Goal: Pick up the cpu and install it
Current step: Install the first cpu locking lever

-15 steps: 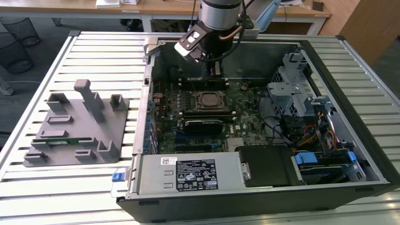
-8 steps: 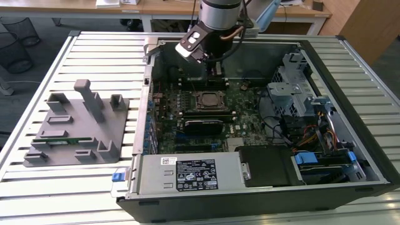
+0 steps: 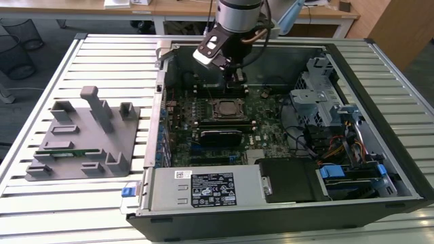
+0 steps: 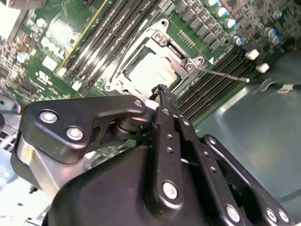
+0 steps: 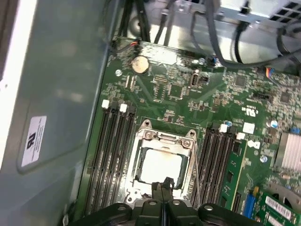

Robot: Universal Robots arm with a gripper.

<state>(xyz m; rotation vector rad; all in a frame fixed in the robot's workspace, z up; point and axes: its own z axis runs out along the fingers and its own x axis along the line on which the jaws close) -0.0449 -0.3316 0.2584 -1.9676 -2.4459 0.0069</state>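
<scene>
The open computer case (image 3: 271,223) lies on its side with the motherboard (image 3: 266,119) facing up, and every place below is given from the CPU socket (image 3: 226,108) near the board's middle.

The gripper (image 3: 236,79) hangs over the socket. In the exterior view it sits just past the socket's edge, toward the case's back wall. Its fingers are pressed together with nothing between them (in both wrist views only a thin seam runs down to the tip). In the first wrist view the gripper (image 5: 162,186) tip lines up with one edge of the socket frame (image 5: 164,136). In the second wrist view the gripper (image 4: 162,92) tip crosses that rim.

The cpu (image 5: 162,165) lies flat inside the socket, its pale metal top up and its sides parallel to the frame. It is square, so it has no long axis to match. It therefore lies straight below the tip and slightly inward toward the socket's centre. I judge the two to be apart, not touching.

Memory slots (image 5: 113,150) flank the socket on two opposite sides. A thin lever (image 4: 225,75) juts out from one corner of the socket frame (image 4: 186,61) beside the cpu (image 4: 153,70), and I cannot tell whether it is latched.
</scene>
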